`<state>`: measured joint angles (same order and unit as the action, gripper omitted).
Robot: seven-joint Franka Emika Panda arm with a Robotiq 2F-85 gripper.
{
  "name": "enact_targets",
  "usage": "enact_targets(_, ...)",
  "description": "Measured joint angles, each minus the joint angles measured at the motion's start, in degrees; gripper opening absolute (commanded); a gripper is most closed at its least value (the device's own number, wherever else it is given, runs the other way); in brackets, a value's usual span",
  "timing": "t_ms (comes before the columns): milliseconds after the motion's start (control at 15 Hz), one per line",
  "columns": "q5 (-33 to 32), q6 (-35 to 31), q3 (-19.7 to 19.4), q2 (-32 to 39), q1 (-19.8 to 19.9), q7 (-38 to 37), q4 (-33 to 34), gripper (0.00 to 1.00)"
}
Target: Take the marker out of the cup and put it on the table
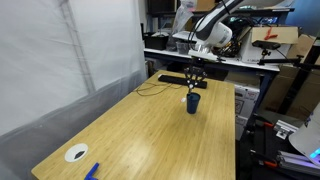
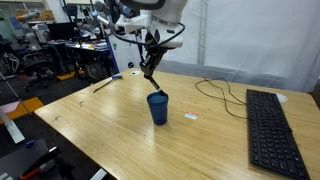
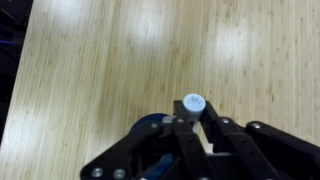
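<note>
**Holding the marker over the cup**

Clamped between the two fingers of the tool (image 3: 193, 120), the marker (image 3: 194, 103) points its whitish end up at the wrist camera, and it hangs at a clear slant. That makes sense: a stick leaning in a cup comes out most easily along its own slant, gripped near its top. In an exterior view the marker (image 2: 148, 74) shows as a thin dark line under the tool (image 2: 151, 62). Its lower tip seems to hang just above the rim of the cup (image 2: 158, 108), slightly to one side (the picture is too small to be sure it is fully clear). The cup stands upright on the table (image 2: 100, 130), well apart from the keyboard (image 2: 270, 125). The tool's fingers are nearly together, closed on the marker alone, and they do not touch the cup. By my judgement the removal is about done. What remains is carrying the marker sideways over bare wood and lowering it before letting go.
</note>
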<state>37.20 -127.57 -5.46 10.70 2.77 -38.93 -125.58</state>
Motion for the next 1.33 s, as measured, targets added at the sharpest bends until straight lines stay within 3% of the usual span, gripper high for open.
enact_targets(333,-5.40,3.10,1.38,-8.54,-1.59,-3.86,-0.77,0.05)
enact_targets(600,-12.08,2.92,3.90,-11.66,-3.24,-1.15,-5.06,0.05)
enact_targets(1000,-15.36,-13.07,6.15,-8.97,-4.79,11.32,-16.62,0.05)
enact_targets(1333,-14.58,-24.91,9.01,-6.48,-7.35,14.87,-18.76,0.05)
